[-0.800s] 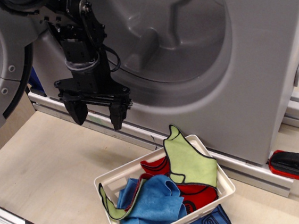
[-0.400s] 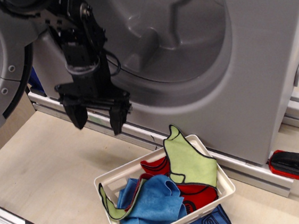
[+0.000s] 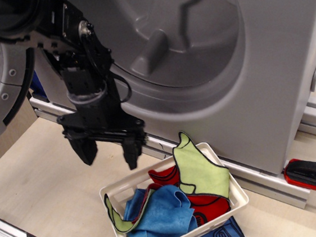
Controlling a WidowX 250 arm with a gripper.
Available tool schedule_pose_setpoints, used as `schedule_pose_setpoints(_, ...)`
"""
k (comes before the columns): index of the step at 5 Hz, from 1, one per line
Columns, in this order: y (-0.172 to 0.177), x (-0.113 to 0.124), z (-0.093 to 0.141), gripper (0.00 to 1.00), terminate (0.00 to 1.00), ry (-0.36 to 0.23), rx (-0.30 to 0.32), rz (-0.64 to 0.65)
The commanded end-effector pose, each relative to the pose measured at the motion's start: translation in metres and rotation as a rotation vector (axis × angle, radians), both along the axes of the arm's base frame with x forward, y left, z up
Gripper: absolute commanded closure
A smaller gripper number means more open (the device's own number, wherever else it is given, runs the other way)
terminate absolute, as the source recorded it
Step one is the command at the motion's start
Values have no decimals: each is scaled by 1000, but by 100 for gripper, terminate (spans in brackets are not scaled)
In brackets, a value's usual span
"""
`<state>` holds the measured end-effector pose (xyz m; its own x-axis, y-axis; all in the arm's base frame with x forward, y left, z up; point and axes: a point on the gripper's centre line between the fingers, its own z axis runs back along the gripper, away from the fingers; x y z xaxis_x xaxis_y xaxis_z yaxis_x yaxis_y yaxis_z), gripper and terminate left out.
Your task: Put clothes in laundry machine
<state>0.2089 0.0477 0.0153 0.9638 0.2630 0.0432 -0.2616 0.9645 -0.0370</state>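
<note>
Grey laundry machine (image 3: 237, 65) stands door-open, drum bare as far as visible. Clothes (image 3: 178, 198), blue, red and lime, mostly sit in white basket (image 3: 237, 200) at 5 o'clock of gripper (image 3: 109, 153), which hangs spread and empty. Nothing loaded; grasp and transfer not yet done.

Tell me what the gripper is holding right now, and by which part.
Nothing is held. The gripper hangs open above the table, its fingers apart with only air between them. The clothes lie untouched, most of them in the white basket.
</note>
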Motion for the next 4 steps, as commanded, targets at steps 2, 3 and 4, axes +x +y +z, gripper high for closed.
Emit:
schedule_pose_setpoints(2,-63,0,0,0,0,-62,-181,231)
schedule_pose_setpoints(3,-68,4,-16,0,0,-84,-156,200)
schedule_pose_setpoints(4,-71,3,-29,0,0,-100,-86,181)
